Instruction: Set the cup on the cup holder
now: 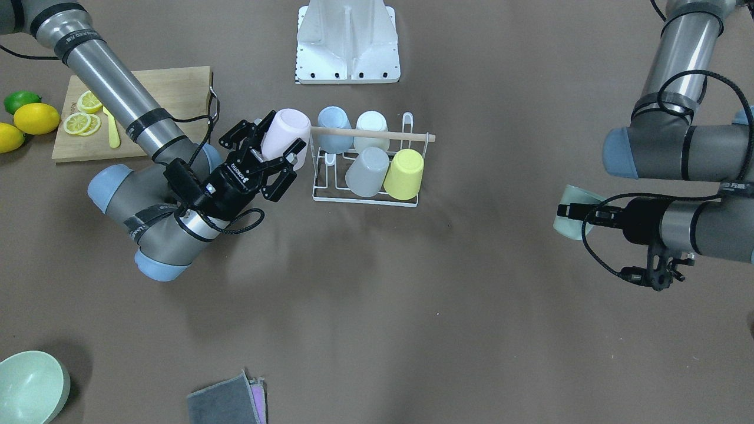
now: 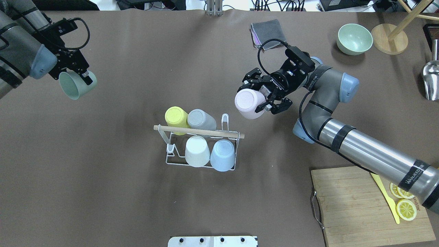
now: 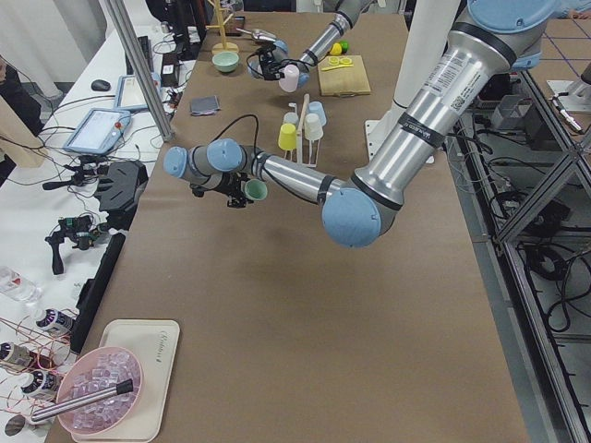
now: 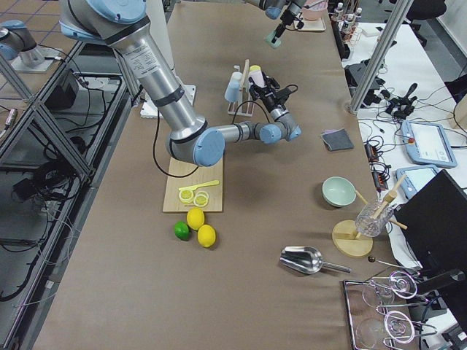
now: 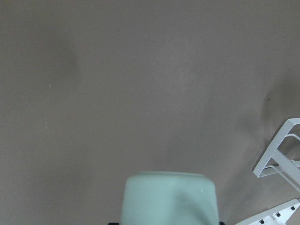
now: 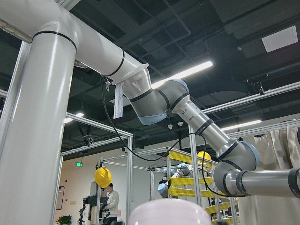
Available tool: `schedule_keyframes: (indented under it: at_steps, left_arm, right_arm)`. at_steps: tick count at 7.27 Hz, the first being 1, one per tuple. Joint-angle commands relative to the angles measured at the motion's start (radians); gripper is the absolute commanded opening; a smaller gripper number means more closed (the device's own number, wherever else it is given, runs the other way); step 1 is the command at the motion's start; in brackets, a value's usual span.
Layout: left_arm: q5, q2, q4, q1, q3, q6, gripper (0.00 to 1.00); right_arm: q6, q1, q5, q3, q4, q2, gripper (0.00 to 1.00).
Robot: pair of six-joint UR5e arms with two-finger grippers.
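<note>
The cup holder [image 2: 170,151] is a white wire rack with a wooden rod [image 2: 199,131] across its top. It stands mid-table and holds yellow [image 2: 175,116], grey [image 2: 200,119], white [image 2: 197,151] and blue [image 2: 223,155] cups, all upside down. My right gripper [image 2: 258,96] is shut on a pink cup [image 2: 248,103], tilted and in the air just right of the rack, near the rod's end [image 1: 315,128]. My left gripper [image 2: 73,77] is shut on a mint green cup [image 2: 77,85], held on its side far left of the rack. That cup also shows in the left wrist view [image 5: 171,197].
A wooden cutting board [image 2: 353,206] with lemon slices and a yellow knife lies at the near right. A green bowl [image 2: 355,38], a grey cloth [image 2: 269,30], a wooden stand [image 2: 389,43] and a metal scoop [image 2: 430,79] are at the far right. Lemons and a lime [image 1: 32,118] lie beside the board.
</note>
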State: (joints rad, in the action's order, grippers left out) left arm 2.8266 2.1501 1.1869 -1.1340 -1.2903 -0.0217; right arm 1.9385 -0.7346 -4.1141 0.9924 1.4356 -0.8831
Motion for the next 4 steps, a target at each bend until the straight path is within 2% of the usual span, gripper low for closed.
schedule_keyframes:
  at_steps: [1,4]
  left_arm:
    - [0.004,-0.007,0.375,-0.001,-0.001,-0.183,0.07]
    - [0.001,0.005,0.673,0.0,-0.011,-0.328,0.07]
  right_arm:
    - [0.002,0.012,-0.002,-0.027,0.0,0.042,0.19]
    - [0.15,0.024,0.012,-0.032,0.043,0.064,0.19]
